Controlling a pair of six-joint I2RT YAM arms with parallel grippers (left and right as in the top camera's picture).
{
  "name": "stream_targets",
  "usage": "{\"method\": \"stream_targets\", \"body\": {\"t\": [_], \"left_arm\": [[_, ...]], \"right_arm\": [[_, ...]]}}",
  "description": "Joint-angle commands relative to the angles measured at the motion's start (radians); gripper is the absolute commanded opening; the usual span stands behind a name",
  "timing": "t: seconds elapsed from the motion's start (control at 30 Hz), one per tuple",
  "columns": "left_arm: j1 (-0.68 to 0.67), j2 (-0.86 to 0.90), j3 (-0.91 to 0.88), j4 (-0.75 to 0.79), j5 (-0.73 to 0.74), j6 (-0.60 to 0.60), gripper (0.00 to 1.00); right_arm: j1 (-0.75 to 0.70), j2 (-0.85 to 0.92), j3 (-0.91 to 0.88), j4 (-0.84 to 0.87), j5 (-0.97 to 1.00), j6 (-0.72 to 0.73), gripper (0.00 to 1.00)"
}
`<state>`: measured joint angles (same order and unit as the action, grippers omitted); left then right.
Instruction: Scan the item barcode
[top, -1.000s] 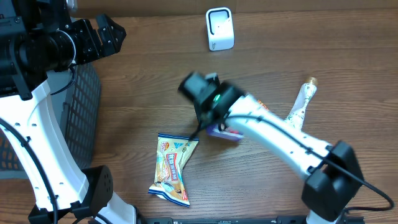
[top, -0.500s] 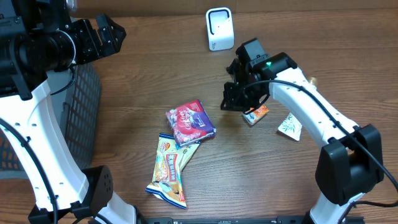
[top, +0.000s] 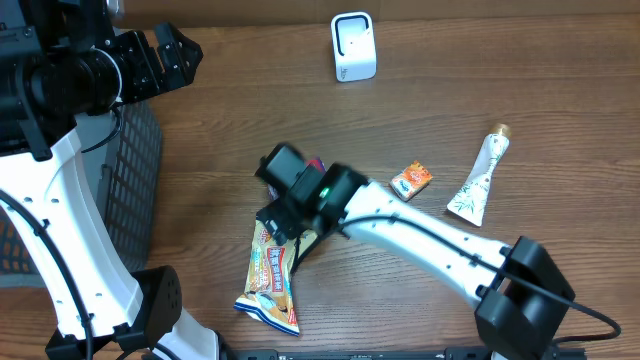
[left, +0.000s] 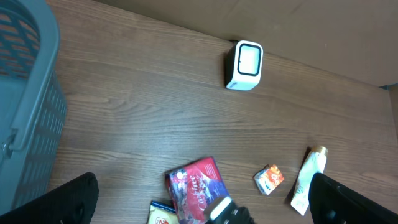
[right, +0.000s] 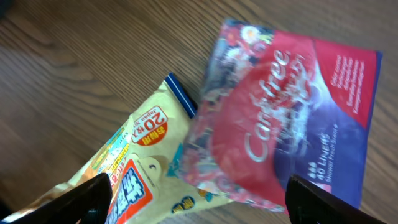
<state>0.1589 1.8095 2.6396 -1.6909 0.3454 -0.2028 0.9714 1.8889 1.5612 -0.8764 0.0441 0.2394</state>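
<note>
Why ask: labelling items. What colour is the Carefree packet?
The packet is red and purple; best: right wrist view.

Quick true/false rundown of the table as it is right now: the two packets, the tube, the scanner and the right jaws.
1. The red packet lies over a corner of the yellow snack packet. True.
2. The right jaws are shut on the red packet. False: they stand wide apart above it with nothing gripped.
3. The tube is in the basket. False: it lies on the table, to the right of the small orange box.
4. The white scanner stands near the far edge of the table, apart from all the items. True.
</note>
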Motion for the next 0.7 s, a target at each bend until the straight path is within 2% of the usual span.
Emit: {"method": "stream_targets", "body": {"t": [0.0, 0.27, 0.3, 0.33, 0.4, 0.43, 0.53, 0.57, 0.6, 0.67], "left_arm": [[0.003, -0.005, 0.011, 0.002, 0.010, 0.008, 1.00], [0.003, -0.005, 0.011, 0.002, 0.010, 0.008, 1.00], [0.003, -0.005, 0.011, 0.002, 0.010, 0.008, 1.00], [0.003, -0.005, 0.011, 0.002, 0.011, 0.008, 1.00], [0.003, -0.005, 0.011, 0.002, 0.010, 0.008, 1.00], [0.003, -0.005, 0.011, 0.002, 0.010, 0.008, 1.00], [0.003, -0.005, 0.011, 0.002, 0.010, 0.008, 1.00], [0.003, -0.005, 0.011, 0.002, 0.011, 0.008, 1.00], [0.003, -0.005, 0.011, 0.002, 0.011, 0.008, 1.00], [0.003, -0.005, 0.011, 0.002, 0.011, 0.008, 1.00]], "right_arm": [[0.034, 0.029, 0.001, 0.021, 0.289, 0.048, 0.89], [0.049, 0.203, 0.001, 0.044, 0.299, 0.048, 0.88], [0.050, 0.218, 0.001, 0.038, 0.301, 0.048, 0.84], [0.049, 0.220, 0.001, 0.034, 0.305, 0.049, 0.79], [0.045, 0.221, 0.005, 0.021, 0.330, 0.089, 0.60], [0.038, 0.221, 0.016, 0.001, 0.350, 0.115, 0.44], [0.019, 0.221, 0.051, -0.052, 0.363, 0.143, 0.22], [0.001, 0.220, 0.082, -0.092, 0.361, 0.167, 0.09], [-0.010, 0.220, 0.103, -0.118, 0.359, 0.185, 0.04], [-0.036, 0.220, 0.152, -0.171, 0.332, 0.207, 0.04]]}}
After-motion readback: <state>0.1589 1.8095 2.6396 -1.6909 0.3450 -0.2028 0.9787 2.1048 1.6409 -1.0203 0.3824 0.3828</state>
